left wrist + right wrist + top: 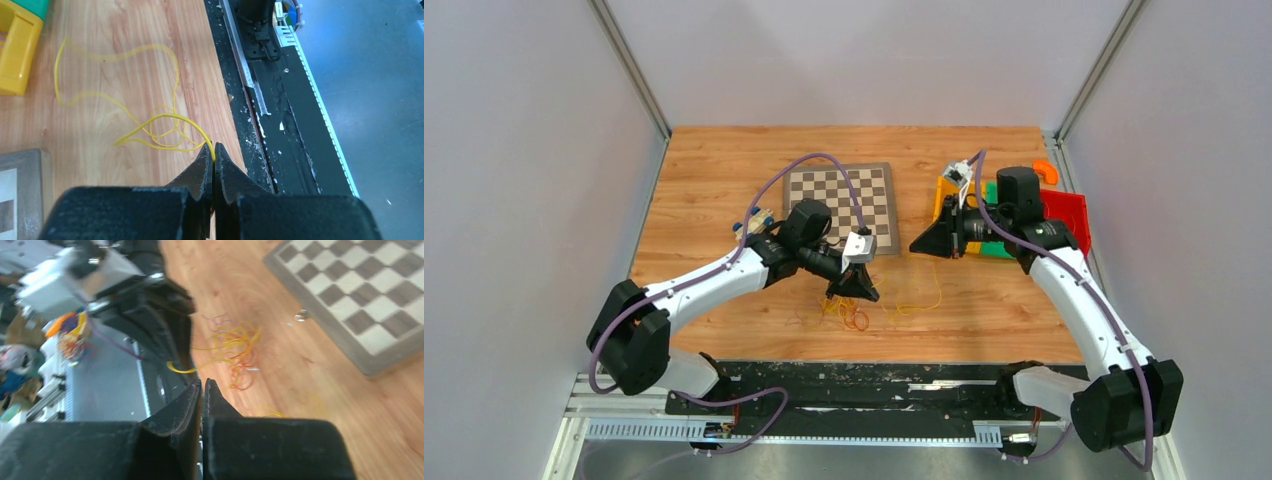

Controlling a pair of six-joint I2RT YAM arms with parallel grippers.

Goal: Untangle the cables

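Bare table (1004,310) right of cables (864,310), chessboard (824,190) behind; left arm (714,280) blocking their left

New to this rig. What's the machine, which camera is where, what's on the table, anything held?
Two white robot arms are bolted at the table's near edge. The wide picture is from overhead; the other two look out from each wrist. On the wooden table lie a chessboard, coloured plastic bins and a small tangle of thin yellow, orange and red cables. The left fingers are shut on one yellow strand. The right fingers are shut, apparently holding nothing.
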